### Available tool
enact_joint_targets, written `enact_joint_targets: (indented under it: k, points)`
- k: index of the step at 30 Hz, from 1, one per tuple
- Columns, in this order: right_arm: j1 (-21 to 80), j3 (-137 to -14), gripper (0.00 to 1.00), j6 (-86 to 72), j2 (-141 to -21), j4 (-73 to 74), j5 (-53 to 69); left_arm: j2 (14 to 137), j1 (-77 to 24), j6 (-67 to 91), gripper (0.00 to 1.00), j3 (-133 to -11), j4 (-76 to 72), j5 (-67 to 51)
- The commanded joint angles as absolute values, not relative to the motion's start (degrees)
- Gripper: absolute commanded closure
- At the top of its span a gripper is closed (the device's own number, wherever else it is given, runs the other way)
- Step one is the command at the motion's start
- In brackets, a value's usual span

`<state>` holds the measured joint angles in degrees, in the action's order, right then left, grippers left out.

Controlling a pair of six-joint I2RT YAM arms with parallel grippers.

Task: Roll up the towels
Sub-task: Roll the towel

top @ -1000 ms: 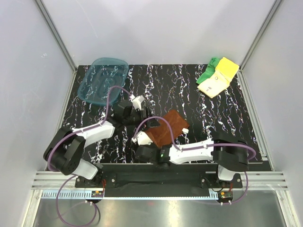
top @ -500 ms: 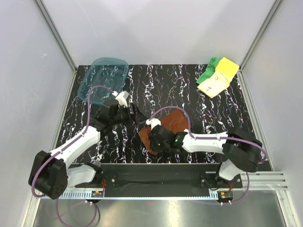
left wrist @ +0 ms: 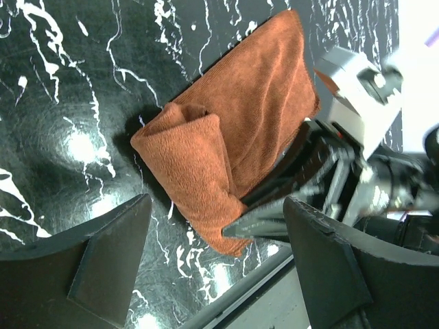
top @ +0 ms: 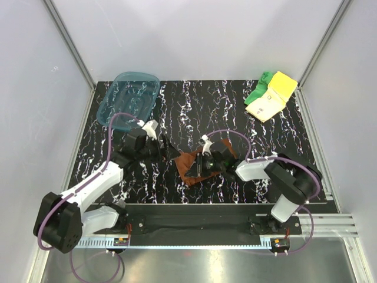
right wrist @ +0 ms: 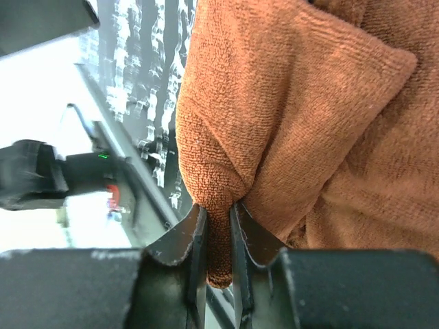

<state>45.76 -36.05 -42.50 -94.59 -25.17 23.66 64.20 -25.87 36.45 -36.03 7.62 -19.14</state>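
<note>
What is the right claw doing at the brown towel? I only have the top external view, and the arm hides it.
Observer: The right claw is shut on the rust-brown towel; the right wrist view shows a fold of cloth pinched in its jaws.
Operator: And the other arm?
Observer: The left claw is open. In the left wrist view the towel's folded end lies beyond the tips of its jaws.
Operator: How far along is the roll?
Observer: One end is turned over onto the rest, a single loose fold.
</note>
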Motion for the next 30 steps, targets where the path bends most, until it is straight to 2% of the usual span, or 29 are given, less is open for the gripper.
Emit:
enact_joint_targets:
  k: [1,8,11,20,30]
  points:
    - [42.9,-32.4,0.85,-52.9,-99.4,-43.8,33.4,63.0,-25.9,36.4,0.17,-35.2,5.2,-18.8]
    - [41.0,-28.3,0.85,-67.3,-113.4,-76.8,37.9,63.7,-25.9,36.6,0.17,-34.7,4.2,-19.4]
    - [41.0,-28.1,0.85,-71.5,-117.4,-85.2,38.1,63.9,-25.9,36.6,0.17,-34.1,3.3,-19.5]
    - [41.0,-27.7,0.84,-73.8,-116.9,-89.8,38.0,67.1,-26.6,38.2,0.19,-31.8,0.2,-20.0]
    - [41.9,-33.2,0.84,-74.6,-116.5,-90.1,38.9,67.1,-27.1,38.1,0.19,-31.1,-1.4,-19.6]
